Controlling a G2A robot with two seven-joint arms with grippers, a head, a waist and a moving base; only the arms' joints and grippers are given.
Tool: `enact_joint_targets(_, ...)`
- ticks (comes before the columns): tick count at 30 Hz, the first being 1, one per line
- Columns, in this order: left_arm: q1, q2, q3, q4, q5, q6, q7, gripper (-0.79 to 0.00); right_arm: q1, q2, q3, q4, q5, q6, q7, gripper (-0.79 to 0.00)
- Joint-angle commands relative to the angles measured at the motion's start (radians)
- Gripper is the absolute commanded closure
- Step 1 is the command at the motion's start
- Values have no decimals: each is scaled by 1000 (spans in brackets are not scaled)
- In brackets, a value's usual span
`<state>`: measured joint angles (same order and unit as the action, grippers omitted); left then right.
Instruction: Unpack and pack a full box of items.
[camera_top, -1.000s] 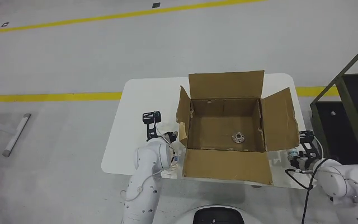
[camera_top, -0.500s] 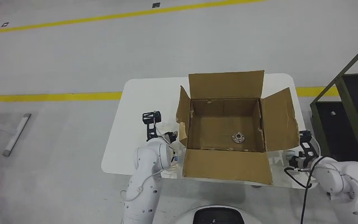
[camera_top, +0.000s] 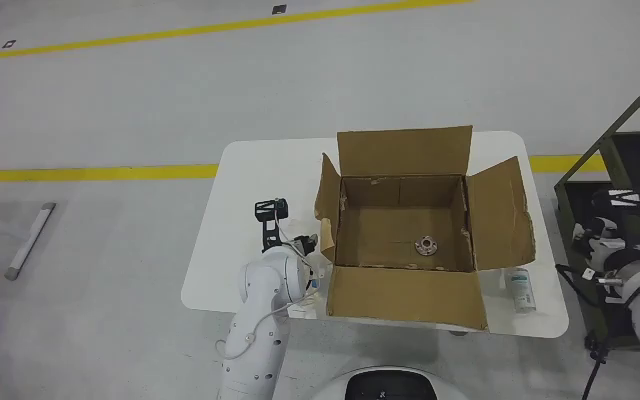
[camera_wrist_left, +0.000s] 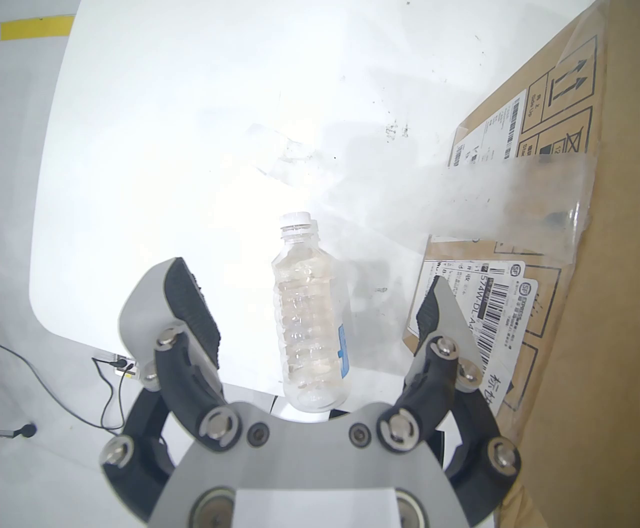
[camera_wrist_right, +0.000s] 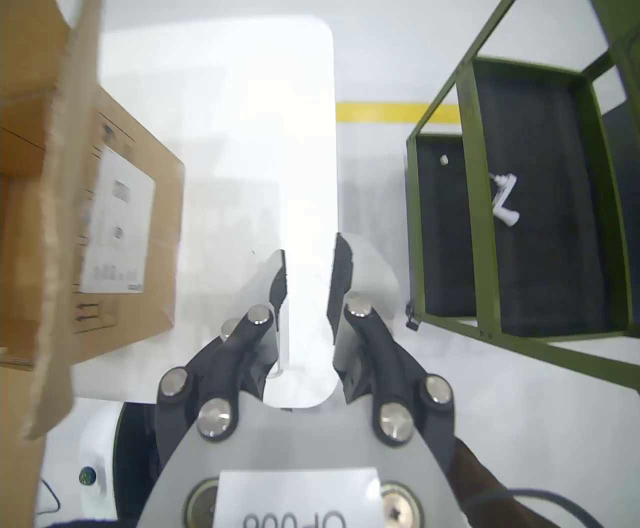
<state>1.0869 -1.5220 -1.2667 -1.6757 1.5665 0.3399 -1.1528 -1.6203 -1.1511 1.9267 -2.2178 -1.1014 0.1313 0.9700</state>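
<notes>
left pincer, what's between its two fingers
A clear plastic bottle, inside the open left pincer's gap and clear of both fingers; the left wrist view shows it.

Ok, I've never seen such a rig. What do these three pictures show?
It's a two-armed robot at a white table. One picture looks down from above its arms; the other two come from cameras on its wrists. On the table stands an open box with a metal ring inside. The left tool is open, a clear bottle between its fingers, untouched. The other bottle lies beside the box. The right tool is open, empty, near a green rack.
</notes>
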Motion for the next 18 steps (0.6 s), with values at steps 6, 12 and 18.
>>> enact_joint_targets(6, 0, 0, 0, 0, 0, 0, 0, -785, 48, 1, -34, -93, -7, -23, -85, 0)
enact_joint_targets(12, 0, 0, 0, 0, 0, 0, 0, -785, 137, 4, -164, -101, 2, -80, -82, 0)
enact_joint_targets(18, 0, 0, 0, 0, 0, 0, 0, -785, 298, 5, -404, -18, -106, -137, 14, 0)
